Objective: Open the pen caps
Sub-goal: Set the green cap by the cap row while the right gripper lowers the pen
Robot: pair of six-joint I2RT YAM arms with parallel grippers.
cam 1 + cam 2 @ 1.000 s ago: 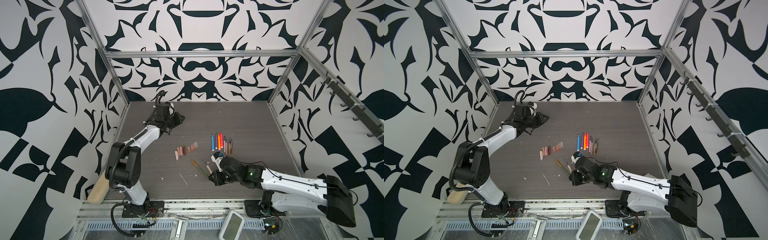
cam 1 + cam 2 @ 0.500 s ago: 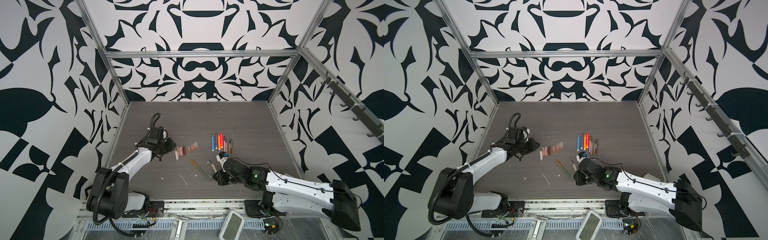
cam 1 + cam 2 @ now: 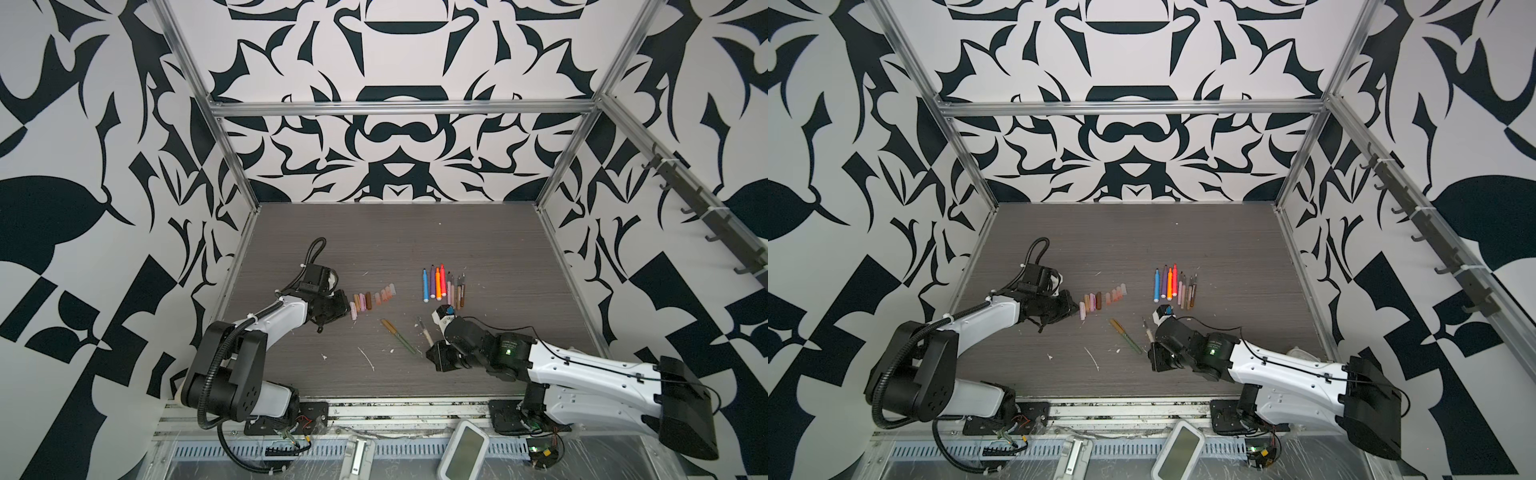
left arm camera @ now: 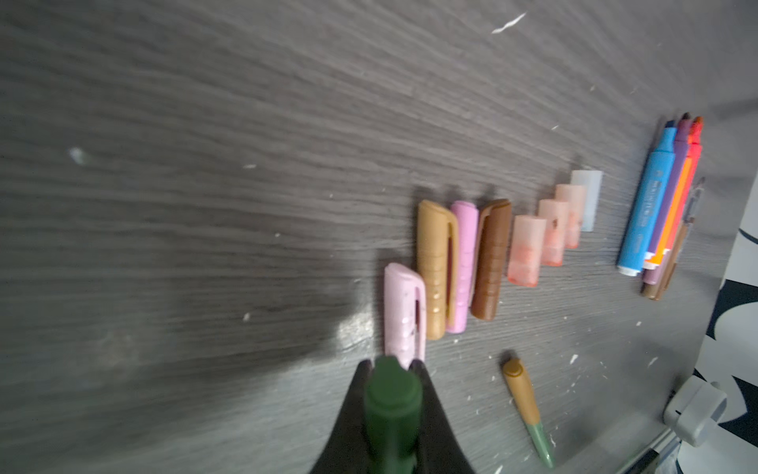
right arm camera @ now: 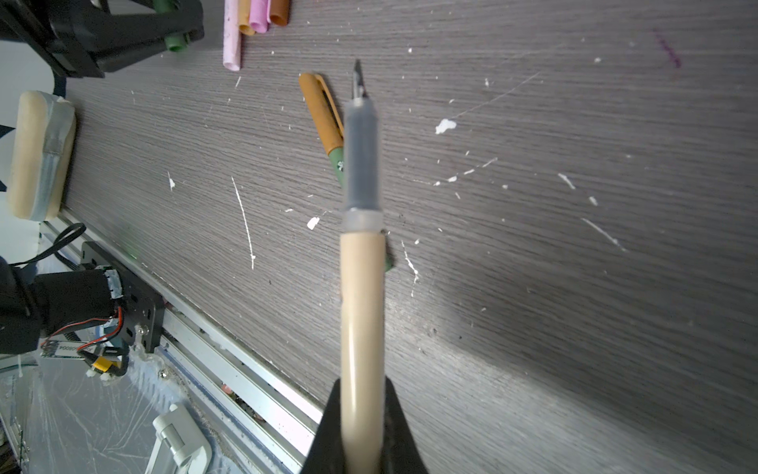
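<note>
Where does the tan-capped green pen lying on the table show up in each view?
Top view: tan-capped green pen, centre, on the cap row's near side.
Top view: same spot.
Left wrist: near the held dark green cap, at.
Right wrist: partly behind the held beige pen, at.
Landmark: pale pink cap.

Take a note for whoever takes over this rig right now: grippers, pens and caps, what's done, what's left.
Left gripper: shut on a dark green cap, beside the row of loose caps.
Right gripper: shut on the uncapped tan pen.
Done: uncapped markers lined up right of the caps.
Left: set down cap and pen; uncap the ochre-capped green pen lying on the table.
</note>
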